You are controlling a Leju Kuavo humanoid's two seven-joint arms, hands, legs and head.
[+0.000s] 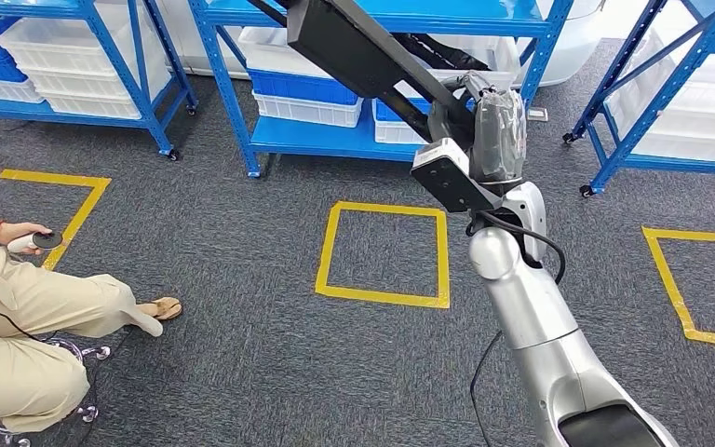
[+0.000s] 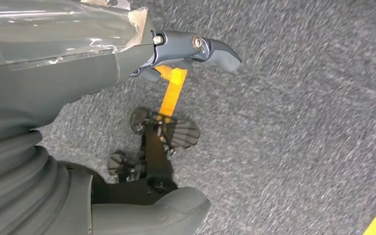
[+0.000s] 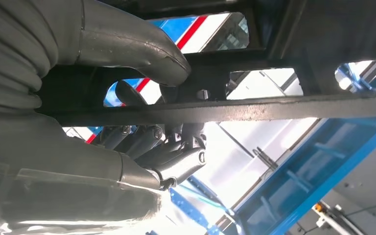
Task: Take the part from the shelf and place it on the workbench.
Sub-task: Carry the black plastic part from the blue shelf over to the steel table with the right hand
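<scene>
The part is a long black metal frame [image 1: 363, 51] with cut-out openings. It slants up and to the left from my raised right hand [image 1: 493, 130], in front of the middle blue shelf [image 1: 335, 140]. In the right wrist view the right hand [image 3: 142, 147] grips a bar of the frame [image 3: 254, 110], with the thumb over it and the fingers [image 3: 176, 152] curled under. My left hand [image 2: 68, 73] hangs over the grey carpet, its fingers [image 2: 210, 49] stretched out and nothing in it.
Blue wheeled shelves holding white and blue bins [image 1: 303, 88] stand at the back left, middle and right. Yellow tape squares [image 1: 382, 296] mark the grey carpet. A person [image 1: 28, 317] sits on a stool at the left, holding a small controller [image 1: 42, 240].
</scene>
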